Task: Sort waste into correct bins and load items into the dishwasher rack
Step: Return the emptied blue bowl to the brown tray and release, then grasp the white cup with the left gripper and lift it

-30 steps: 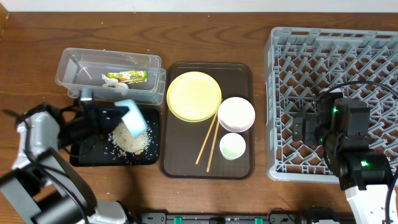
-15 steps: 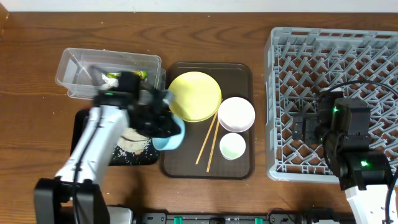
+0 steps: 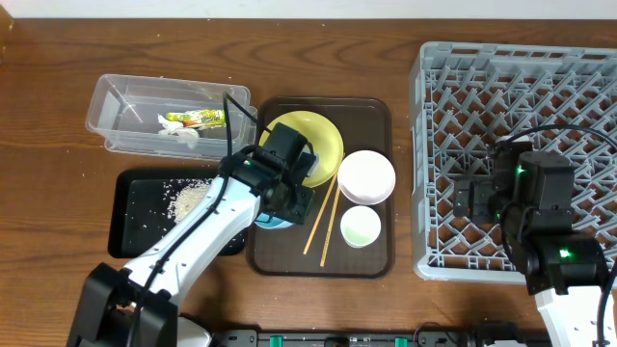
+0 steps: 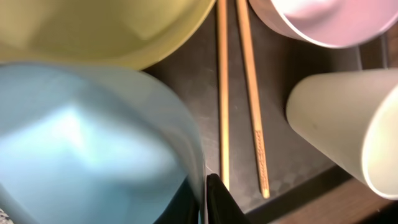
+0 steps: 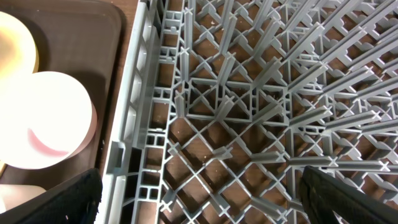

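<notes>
**The left gripper point(image 4: 200, 198) pinches the rim of the light blue bowl point(image 3: 273, 220); the right gripper point(image 5: 205, 190) hangs spread wide over the grey rack point(image 3: 521, 96).**

Overhead, the smooth bowl is at the left edge of the dark brown serving tray point(image 3: 371, 116), beside the round yellow plate point(image 3: 326, 143). 2 slim wooden chopsticks point(image 3: 323, 222) lie slanted next to the white bowl point(image 3: 366, 176) and the pale cup point(image 3: 361, 226). The clear tub point(image 3: 116, 111) holds the printed wrapper point(image 3: 193, 119) and a crumpled tissue point(image 3: 178, 135). Rice grains point(image 3: 188, 198) speckle the matte black tray point(image 3: 135, 241). Only the left wrist view shows a dark finger point(image 4: 217, 200) against the bowl's rim. Only the right wrist view shows the rack's peg lattice up close.
</notes>
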You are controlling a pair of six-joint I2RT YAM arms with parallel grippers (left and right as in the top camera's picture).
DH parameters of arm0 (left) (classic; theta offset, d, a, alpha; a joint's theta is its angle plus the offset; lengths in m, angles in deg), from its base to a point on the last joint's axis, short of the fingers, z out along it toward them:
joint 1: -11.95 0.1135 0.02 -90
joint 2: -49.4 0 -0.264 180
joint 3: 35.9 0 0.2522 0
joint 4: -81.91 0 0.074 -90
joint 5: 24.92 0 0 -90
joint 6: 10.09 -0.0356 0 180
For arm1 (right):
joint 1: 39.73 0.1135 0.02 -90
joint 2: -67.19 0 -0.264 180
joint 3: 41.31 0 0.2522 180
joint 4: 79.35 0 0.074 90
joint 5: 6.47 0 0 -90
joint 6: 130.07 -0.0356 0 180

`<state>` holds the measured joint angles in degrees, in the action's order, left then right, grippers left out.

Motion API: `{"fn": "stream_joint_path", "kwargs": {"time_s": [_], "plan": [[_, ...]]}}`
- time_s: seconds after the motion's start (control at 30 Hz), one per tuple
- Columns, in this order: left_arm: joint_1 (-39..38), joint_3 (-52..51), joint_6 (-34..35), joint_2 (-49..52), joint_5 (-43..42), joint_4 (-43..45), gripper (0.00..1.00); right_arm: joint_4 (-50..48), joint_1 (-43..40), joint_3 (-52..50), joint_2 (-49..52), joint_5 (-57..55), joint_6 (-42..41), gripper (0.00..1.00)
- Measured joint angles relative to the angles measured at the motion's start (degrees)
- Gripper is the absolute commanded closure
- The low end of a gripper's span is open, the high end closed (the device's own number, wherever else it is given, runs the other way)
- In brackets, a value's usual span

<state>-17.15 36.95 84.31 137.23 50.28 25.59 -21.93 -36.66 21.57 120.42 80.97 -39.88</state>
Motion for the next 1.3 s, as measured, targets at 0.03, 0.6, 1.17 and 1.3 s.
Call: {"fn": "stream_joint_path", "kwargs": {"time_s": [0.03, 0.6, 1.17, 1.3], "plan": [[0.00, 0.00, 0.11, 0.15, 0.28, 0.11, 0.85, 0.02, 0.00, 0.00, 0.00, 0.00, 0.00, 0.01], [-0.02, 4.00, 0.92, -1.97, -3.56, 3.30, 0.48, 0.02, 0.00, 0.00, 0.00, 0.02, 0.02, 0.01], [-10.64, 4.42, 1.03, 6.12, -8.02, 4.20, 0.57, 0.24, 0.00, 0.00, 0.00, 0.02, 0.00, 0.01], [-11.13, 4.42, 1.92, 9.57, -8.09, 4.46, 0.86, 0.24, 0.00, 0.00, 0.00, 0.00, 0.00, 0.01]]}}
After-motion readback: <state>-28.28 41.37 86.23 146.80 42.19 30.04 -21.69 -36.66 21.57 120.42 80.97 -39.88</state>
